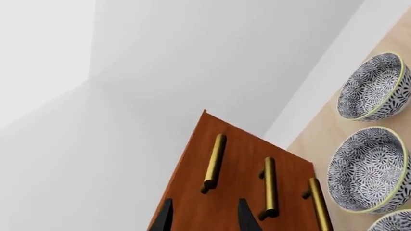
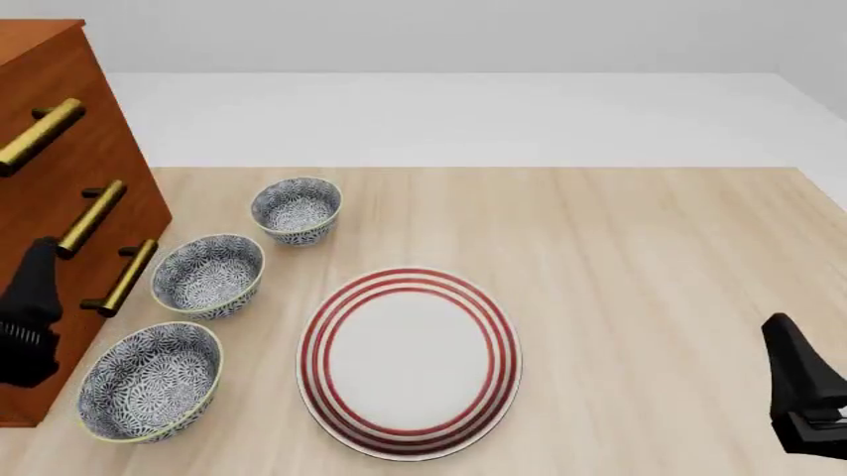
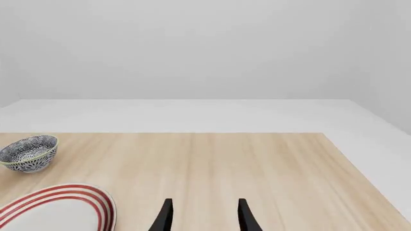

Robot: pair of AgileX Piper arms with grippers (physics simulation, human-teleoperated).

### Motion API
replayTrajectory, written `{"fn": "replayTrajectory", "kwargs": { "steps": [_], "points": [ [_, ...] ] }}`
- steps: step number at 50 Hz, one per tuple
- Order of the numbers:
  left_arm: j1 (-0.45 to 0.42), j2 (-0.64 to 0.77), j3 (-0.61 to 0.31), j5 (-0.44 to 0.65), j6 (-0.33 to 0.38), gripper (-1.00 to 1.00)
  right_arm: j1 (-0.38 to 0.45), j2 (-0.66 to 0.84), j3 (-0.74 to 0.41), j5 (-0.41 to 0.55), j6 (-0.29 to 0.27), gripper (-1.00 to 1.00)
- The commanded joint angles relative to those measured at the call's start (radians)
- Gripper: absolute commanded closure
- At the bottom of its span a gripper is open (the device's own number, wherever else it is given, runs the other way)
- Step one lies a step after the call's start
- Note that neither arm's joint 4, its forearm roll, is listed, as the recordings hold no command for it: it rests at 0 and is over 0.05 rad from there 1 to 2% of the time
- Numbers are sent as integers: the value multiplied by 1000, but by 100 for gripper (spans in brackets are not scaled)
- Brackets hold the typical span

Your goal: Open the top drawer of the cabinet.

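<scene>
- The left claw (image 1: 204,216), fingers spread, faces the cabinet (image 1: 237,192), near the top drawer (image 1: 199,163) handle, not touching.
- Pale wooden counter (image 2: 636,258), white walls.

Light wooden table (image 2: 636,258), laid with crockery and a cabinet.
A red-ringed white plate (image 2: 411,359) lies near the middle; three patterned bowls (image 2: 208,275) run in a row to its left, just beside the reddish-brown cabinet (image 2: 79,198) at the left edge.
</scene>
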Motion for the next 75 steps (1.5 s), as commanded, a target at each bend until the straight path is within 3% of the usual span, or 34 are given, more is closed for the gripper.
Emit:
{"fn": "replayTrajectory", "kwargs": {
  "steps": [1, 7, 8, 10, 15, 32, 75],
  "points": [
    [12, 66, -9, -47, 40, -100, 0, 0, 0, 0, 0, -100],
    [15, 100, -18, -75, 62, -100, 0, 0, 0, 0, 0, -100],
    [10, 133, 9, -136, 105, -100, 0, 0, 0, 0, 0, -100],
    [17, 124, -20, -98, 68, -100, 0, 0, 0, 0, 0, -100],
    [13, 189, -9, -159, 94, -100, 0, 0, 0, 0, 0, -100],
    [-11, 251, -50, -193, 130, -100, 0, 0, 0, 0, 0, -100],
    [57, 402, -118, -229, 132, -100, 0, 0, 0, 0, 0, -100]
  ]
}}
